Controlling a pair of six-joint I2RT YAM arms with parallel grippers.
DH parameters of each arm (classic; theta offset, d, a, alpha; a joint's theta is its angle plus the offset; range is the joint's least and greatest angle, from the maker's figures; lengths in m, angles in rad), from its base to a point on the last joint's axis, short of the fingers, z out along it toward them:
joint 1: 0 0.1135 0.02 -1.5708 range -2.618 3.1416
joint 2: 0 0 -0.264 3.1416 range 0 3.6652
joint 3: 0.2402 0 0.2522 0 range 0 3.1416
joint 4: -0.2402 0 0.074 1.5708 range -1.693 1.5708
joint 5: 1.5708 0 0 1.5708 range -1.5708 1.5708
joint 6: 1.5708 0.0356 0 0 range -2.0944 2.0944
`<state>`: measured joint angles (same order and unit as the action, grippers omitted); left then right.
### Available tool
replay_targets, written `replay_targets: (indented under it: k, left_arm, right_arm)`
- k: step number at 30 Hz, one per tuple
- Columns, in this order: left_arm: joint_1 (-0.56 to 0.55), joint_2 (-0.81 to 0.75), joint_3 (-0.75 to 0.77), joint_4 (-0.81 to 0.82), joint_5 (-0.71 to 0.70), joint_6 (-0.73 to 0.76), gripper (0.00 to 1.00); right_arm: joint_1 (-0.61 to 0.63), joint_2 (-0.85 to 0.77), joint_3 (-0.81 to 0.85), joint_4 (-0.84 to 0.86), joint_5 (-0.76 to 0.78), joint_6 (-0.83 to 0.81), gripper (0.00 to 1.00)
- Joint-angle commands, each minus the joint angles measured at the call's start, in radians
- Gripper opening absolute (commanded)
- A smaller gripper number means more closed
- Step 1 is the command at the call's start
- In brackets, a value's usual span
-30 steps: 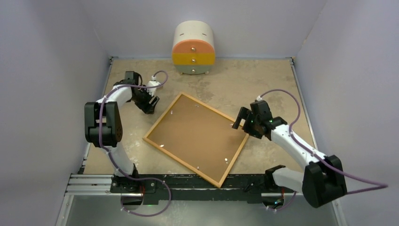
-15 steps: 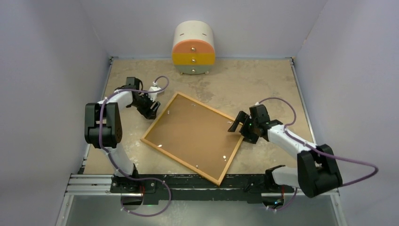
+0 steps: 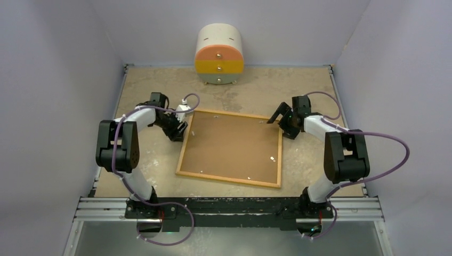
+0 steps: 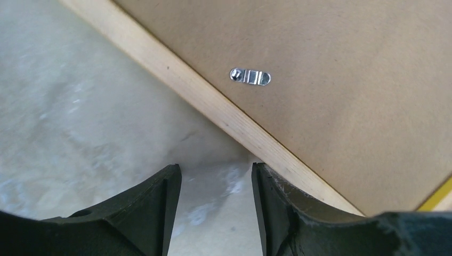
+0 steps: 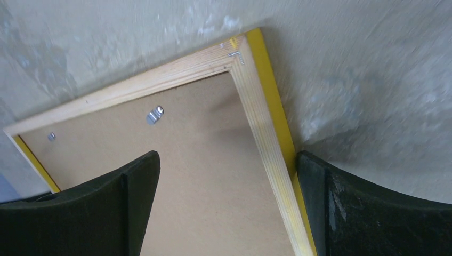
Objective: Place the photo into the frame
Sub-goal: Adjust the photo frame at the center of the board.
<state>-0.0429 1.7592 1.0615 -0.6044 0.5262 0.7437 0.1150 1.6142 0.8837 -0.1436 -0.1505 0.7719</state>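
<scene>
The frame lies face down on the table, its light wood back up and a brown backing board set in it, held by small metal clips. The photo is hidden or out of view. My left gripper is open and low at the frame's left edge. In the left wrist view its right finger touches the wood rim. My right gripper is open at the far right corner. In the right wrist view it straddles the rim, with one finger against the yellow side.
A small round drawer unit with orange, yellow and pale fronts stands at the back against the wall. Grey walls close in the table on three sides. A metal rail runs along the near edge by the arm bases.
The frame has turned anticlockwise and now lies almost square to the table. My right gripper has moved back to its far right corner. My left gripper has moved toward the near side along its left edge.
</scene>
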Motion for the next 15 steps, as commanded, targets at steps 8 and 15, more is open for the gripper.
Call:
replay_targets:
  k: [8,15]
  left_arm:
    - [0.018,0.007,0.052,-0.199,0.257,-0.004,0.55]
    - [0.028,0.085,0.109,-0.218,0.383,-0.049,0.60]
  right_arm:
    - [-0.022,-0.127,0.103,-0.043,0.148,-0.109,0.99]
    - [0.096,-0.119,0.145,0.021,0.053,-0.086,0.98]
